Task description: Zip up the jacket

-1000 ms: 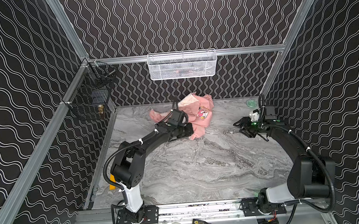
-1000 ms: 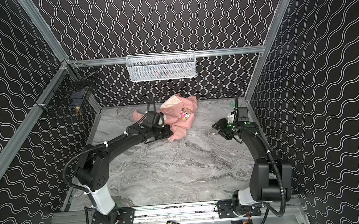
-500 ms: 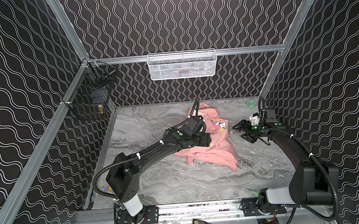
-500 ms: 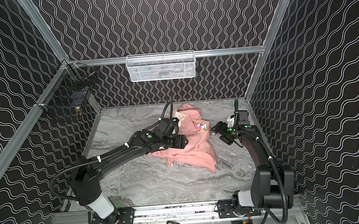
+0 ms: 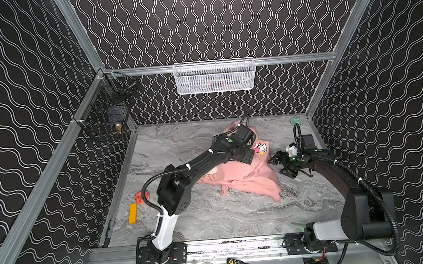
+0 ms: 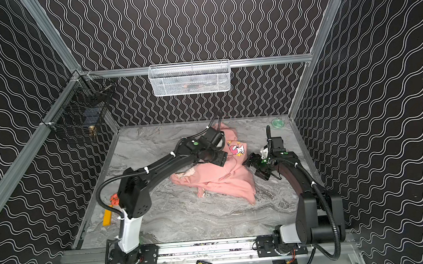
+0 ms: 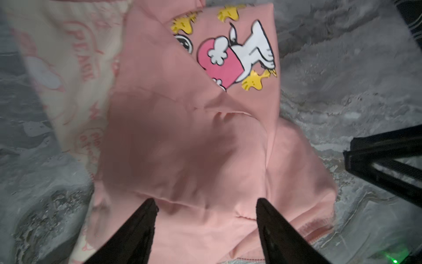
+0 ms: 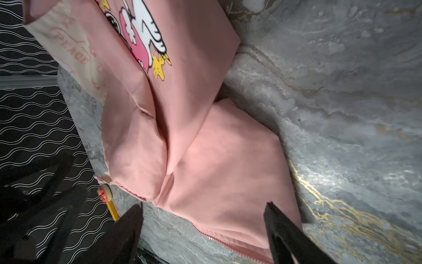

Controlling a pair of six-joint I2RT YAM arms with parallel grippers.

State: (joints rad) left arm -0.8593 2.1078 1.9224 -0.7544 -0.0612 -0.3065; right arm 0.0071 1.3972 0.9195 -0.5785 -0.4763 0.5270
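**Pink jacket lies rumpled between two open grippers**

The jacket (image 5: 244,180) lies in a crumpled heap on the grey marbled desk (image 5: 212,217), right of the middle and toward the back wall. Its cartoon print (image 5: 259,148) faces up at the far end, and pale cream lining (image 7: 68,57) shows where one front is folded back. A run of zipper teeth (image 8: 228,246) lies along the edge nearest the arms' bases.

The left gripper (image 7: 205,202) hangs over the middle of the jacket. Its jaws stand wide apart with only pink cloth below them, and they hold nothing. They do not touch the cloth.

The right gripper (image 5: 281,167) is just beside the jacket's right edge, with its jaws also spread and empty.

An orange block (image 5: 133,213) and a red piece (image 5: 140,196) lie by the left wall, well apart from the jacket.
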